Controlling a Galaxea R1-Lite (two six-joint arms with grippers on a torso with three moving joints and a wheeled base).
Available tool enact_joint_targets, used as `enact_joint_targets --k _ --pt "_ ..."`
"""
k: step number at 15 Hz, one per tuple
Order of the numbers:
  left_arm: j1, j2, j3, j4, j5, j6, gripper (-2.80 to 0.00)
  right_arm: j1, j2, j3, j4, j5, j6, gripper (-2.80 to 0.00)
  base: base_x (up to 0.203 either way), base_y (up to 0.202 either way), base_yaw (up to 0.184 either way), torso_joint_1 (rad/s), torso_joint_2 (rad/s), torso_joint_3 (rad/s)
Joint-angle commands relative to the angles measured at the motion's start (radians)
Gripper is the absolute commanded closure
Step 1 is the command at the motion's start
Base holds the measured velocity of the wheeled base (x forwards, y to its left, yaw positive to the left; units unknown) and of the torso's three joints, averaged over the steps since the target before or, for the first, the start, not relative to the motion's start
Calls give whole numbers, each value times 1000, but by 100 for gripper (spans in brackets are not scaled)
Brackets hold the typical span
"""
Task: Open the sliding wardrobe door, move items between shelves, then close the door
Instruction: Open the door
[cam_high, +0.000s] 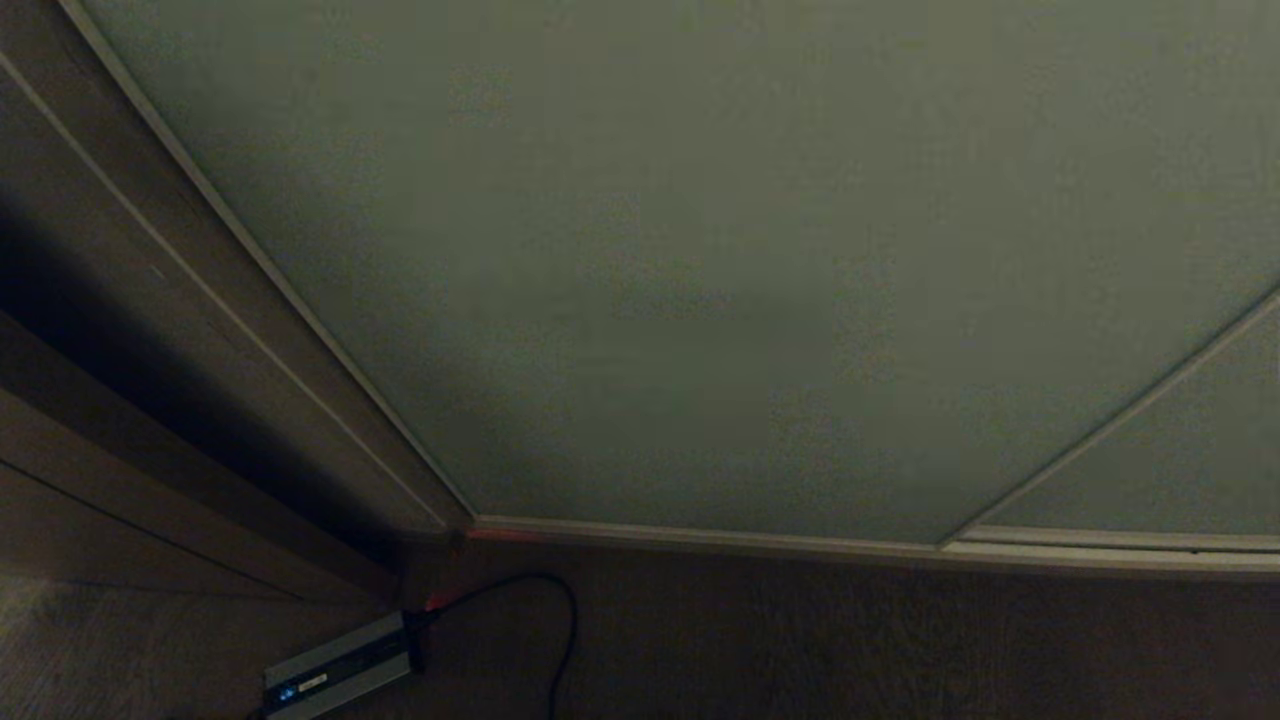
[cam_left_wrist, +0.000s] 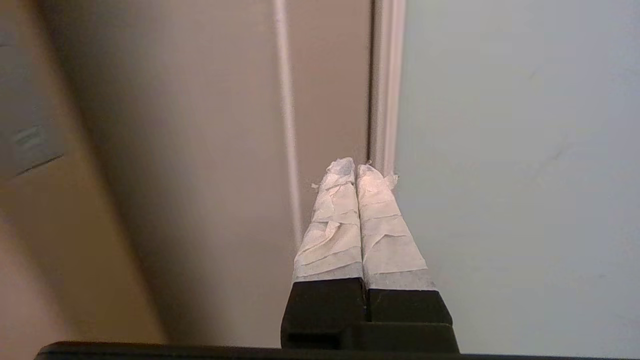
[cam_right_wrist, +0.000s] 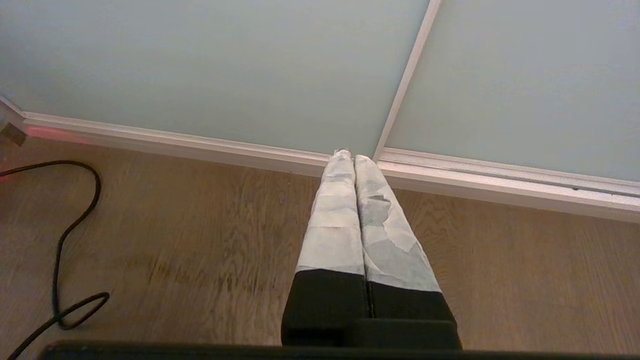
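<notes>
Left gripper (cam_left_wrist: 355, 167), left wrist view: taped fingers pressed together, nothing between them. Tips point at the cream frame strip (cam_left_wrist: 387, 80) on the edge of the sliding door (cam_left_wrist: 515, 150); the strip's long axis runs straight away from the tips, just beside them. Whether the tips touch it, cannot tell. Brown wood panel (cam_left_wrist: 210, 150) lies on the other side of the strip. My read: this arm is the nearer one to the door's edge, so the opening push likely falls to it.

Right gripper (cam_right_wrist: 348, 155), right wrist view: fingers likewise closed and empty, hanging above the wood floor (cam_right_wrist: 200, 250), aimed at the bottom rail (cam_right_wrist: 175, 142) where two pale panels meet. Black cable (cam_right_wrist: 65, 235) loops on the floor to one side. Arm looks parked.

Head view: neither arm visible. Door fills most of the frame, shut, so shelves and toys stay hidden. Dark wood panels sit at left. A small box with a blue light (cam_high: 335, 670) lies on the floor, cable attached. Room dim.
</notes>
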Motion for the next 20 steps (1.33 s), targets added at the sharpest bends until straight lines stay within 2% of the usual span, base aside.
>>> enact_joint_targets --k 1,11,20 --pt "-3 69 -55 -2 -17 -2 0 0 0 5 0 0 0 0 0 0 0 0 0 0" --pt "-42 189 -207 110 -27 -4 0 0 0 5 1 0 0 0 0 0 0 0 0 0" --pt "-45 246 -240 119 -39 1 0 0 0 3 1 0 0 0 0 0 0 0 0 0"
